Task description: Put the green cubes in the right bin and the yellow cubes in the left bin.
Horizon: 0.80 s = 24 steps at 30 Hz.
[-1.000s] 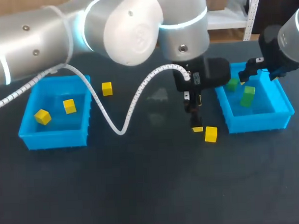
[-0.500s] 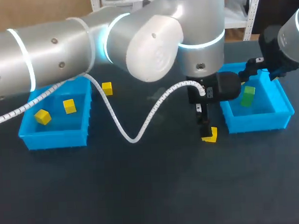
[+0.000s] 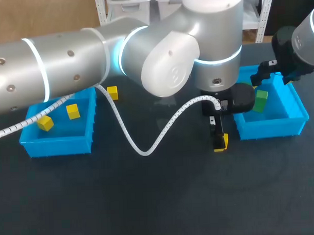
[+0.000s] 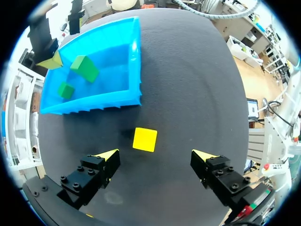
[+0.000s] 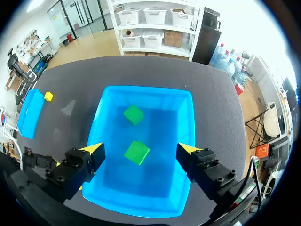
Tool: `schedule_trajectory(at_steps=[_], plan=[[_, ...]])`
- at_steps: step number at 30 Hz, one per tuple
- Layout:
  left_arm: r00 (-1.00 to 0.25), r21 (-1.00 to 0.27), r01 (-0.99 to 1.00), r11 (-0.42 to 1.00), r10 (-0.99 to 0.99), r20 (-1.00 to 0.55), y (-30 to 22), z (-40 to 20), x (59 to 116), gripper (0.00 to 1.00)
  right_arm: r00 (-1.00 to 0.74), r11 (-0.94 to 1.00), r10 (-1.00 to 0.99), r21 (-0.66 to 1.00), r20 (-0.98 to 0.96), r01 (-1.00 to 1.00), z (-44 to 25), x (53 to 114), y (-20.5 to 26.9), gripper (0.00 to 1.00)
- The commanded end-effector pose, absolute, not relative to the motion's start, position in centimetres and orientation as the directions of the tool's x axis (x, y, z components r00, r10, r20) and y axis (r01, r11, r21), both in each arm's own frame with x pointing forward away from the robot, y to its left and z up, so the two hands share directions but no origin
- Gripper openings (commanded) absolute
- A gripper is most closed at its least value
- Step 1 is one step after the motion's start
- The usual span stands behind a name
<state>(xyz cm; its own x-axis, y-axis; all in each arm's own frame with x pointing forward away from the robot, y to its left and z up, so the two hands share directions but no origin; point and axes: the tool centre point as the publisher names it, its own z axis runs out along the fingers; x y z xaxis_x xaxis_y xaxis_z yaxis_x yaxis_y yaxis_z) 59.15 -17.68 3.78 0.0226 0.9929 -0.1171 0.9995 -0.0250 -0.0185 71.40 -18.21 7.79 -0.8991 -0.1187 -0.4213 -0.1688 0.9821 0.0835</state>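
Waiting yellow cube [image 4: 145,139]: flat on the table [image 4: 197,70], just off the right bin's [image 4: 134,61] near-left corner, squarish so no long axis.
left gripper [image 4: 156,155]: mine, wide open, empty, cube below the tips, touching neither.
right gripper [image 5: 139,149]: open, empty, over the right bin.
vs a second ago: left arm came down, now over the cube.
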Motion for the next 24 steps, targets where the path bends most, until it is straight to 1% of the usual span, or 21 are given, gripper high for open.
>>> schedule_trajectory(at_steps=[1, 24], plan=[[0.016, -0.02, 1.0, -0.018, 0.992, -0.125, -17.9, 3.3, 59.5, 1.0, -0.898, 0.983, -0.117, 0.082, -0.425, -0.167, 7.8, 71.3, -18.2, 1.0], [0.018, -0.02, 1.0, -0.021, 0.991, -0.132, -19.5, 1.8, 59.9, 1.0, -0.898, 0.983, -0.117, 0.082, -0.425, -0.167, 7.8, 71.3, -18.2, 1.0]])
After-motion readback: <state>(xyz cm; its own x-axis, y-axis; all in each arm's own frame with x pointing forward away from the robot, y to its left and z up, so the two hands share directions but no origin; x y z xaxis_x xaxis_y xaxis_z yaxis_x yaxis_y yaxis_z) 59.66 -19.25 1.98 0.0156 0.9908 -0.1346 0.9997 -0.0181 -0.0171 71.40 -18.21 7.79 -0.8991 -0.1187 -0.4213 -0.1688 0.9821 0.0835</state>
